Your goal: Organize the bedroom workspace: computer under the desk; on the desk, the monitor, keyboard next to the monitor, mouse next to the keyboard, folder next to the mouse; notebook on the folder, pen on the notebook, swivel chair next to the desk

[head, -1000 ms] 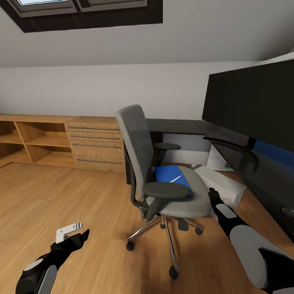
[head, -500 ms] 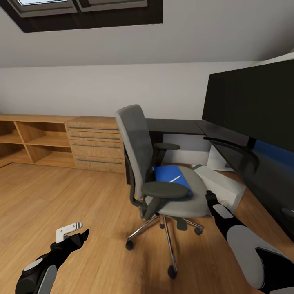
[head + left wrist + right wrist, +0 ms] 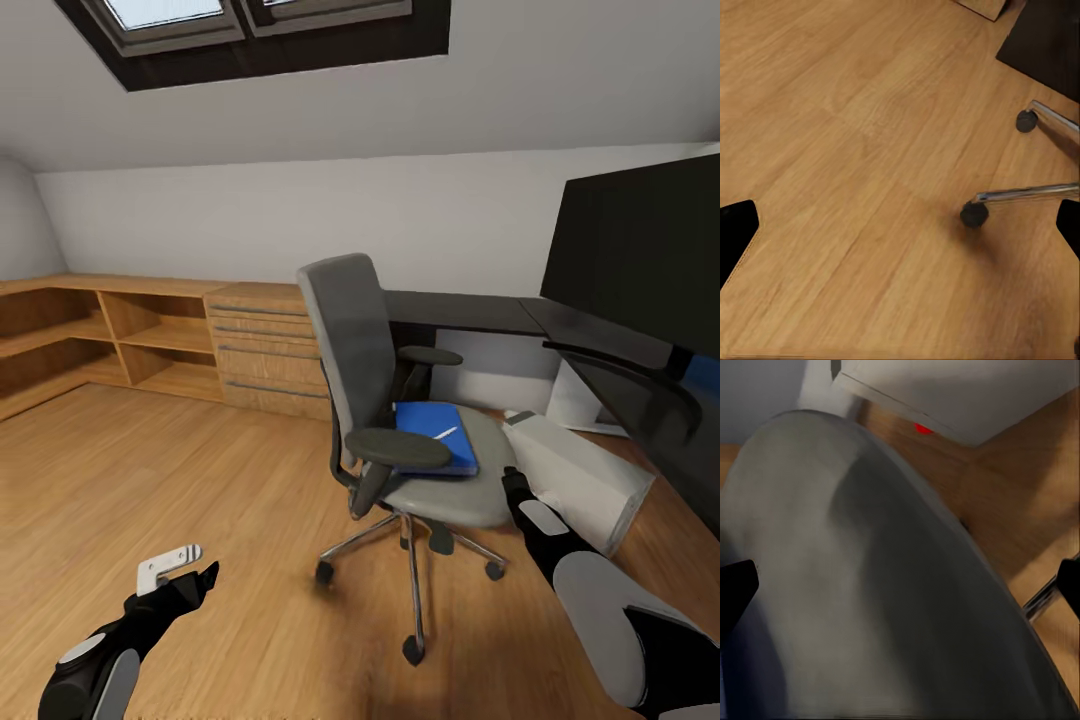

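- your head view has swung left since a second ago: more skylight and shelving show, and the monitor (image 3: 640,260) sits further toward the right edge. that is the camera moving, not the room.
- the swivel chair (image 3: 400,400) has turned and slid a little against the computer (image 3: 580,480) lying on the floor beside it, so your push at the seat looks to be working.
- right pincer (image 3: 513,484) is at the seat's front edge, touching or just beside it; the right wrist view has grey seat cushion close up with fingertips (image 3: 736,585) wide apart, nothing clamped.
- left pincer (image 3: 180,568) hangs low over the floor (image 3: 150,470), same spot as before, fingers apart and empty; its wrist view has chair casters (image 3: 975,214) on bare wood.
- folder (image 3: 435,435) is on the seat with the pen (image 3: 445,433) lying on top; both rode along with the chair.
- notebook: cannot tell it apart from the folder here.
- judgement: the folder is not yet moved to the tabletop (image 3: 600,345); the chair rolls easily, so another nudge may push it off rather than bring the folder closer.
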Robot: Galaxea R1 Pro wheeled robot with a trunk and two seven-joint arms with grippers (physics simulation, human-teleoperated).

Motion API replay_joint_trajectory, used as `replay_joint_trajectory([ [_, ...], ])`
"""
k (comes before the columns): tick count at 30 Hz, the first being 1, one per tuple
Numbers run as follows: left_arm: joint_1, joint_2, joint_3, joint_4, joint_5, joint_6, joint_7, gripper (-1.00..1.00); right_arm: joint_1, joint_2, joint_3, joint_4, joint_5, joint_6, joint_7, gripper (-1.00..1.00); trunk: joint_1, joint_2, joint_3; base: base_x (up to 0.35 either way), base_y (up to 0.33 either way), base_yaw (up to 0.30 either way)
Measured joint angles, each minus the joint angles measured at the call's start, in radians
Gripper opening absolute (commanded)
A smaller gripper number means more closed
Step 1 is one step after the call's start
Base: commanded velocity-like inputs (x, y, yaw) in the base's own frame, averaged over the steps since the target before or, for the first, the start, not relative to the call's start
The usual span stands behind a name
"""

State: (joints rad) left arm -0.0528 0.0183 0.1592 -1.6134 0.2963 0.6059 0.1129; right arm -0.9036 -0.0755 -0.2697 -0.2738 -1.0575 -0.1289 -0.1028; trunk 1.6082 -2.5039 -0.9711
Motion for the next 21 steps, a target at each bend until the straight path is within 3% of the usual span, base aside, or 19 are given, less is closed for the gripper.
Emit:
replay_joint_trajectory([
  [9, 0.0, 0.0, 0.0, 0.001, 0.0, 0.0, 0.001, 1.0, 0.0, 0.01, 0.001, -0.001, 0.004, -0.001, 0.0, 1.0, 0.0, 0.0, 0.0, 0.0, 0.0, 0.264],
  [21, 0.0, 0.0, -0.008, 0.005, 0.0, 0.0, 0.003, 1.0, 0.0, 0.013, 0.002, -0.006, -0.001, -0.001, 0.047, 1.0, 0.0, 0.0, 0.0, 0.0, 0.0, 0.031],
])
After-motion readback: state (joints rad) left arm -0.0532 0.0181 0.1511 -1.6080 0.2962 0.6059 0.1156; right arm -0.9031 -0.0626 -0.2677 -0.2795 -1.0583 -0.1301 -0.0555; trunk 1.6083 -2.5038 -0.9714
